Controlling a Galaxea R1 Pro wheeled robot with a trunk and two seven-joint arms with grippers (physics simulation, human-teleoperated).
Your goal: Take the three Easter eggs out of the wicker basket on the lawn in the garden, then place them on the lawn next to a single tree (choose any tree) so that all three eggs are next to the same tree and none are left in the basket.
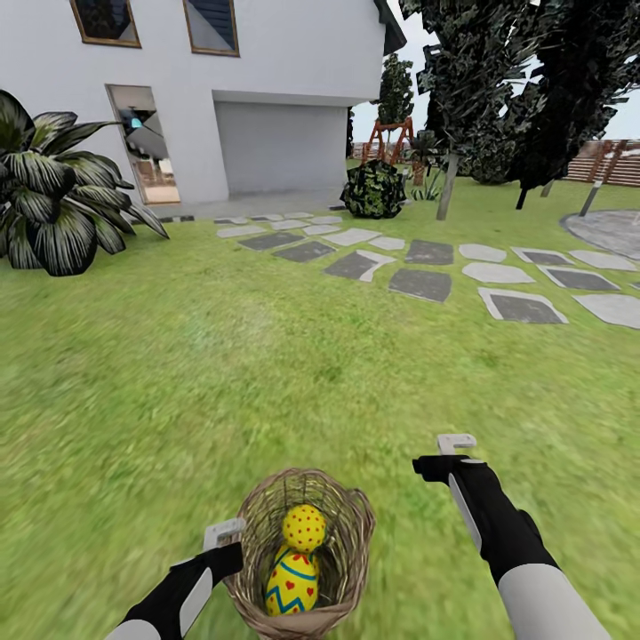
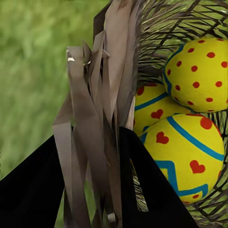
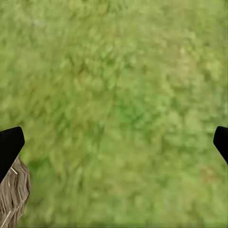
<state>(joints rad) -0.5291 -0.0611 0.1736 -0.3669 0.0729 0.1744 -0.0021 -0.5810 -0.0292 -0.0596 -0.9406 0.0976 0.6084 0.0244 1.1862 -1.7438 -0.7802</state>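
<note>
Eggs [image 1: 296, 560] are all sitting in the wicker basket [image 1: 345, 533], which the left gripper [image 1: 227, 544] has clenched by its rim, looks like it's hauling the whole lot rather than going egg by egg. Right gripper [image 1: 455, 449] hangs spread wide and empty over the lawn [image 1: 267, 373]. Pale-trunked tree [image 1: 447, 185] is well ahead, past the stepping stones [image 1: 420, 283].

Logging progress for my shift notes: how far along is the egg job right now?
Nothing is delivered: all three yellow red-patterned eggs sit in the brown woven-twig basket. In hand: the left gripper is clamped on the basket's rim; the right gripper hangs open over the grass. Left: reach the pale-trunked tree, set the eggs beside it.
</note>
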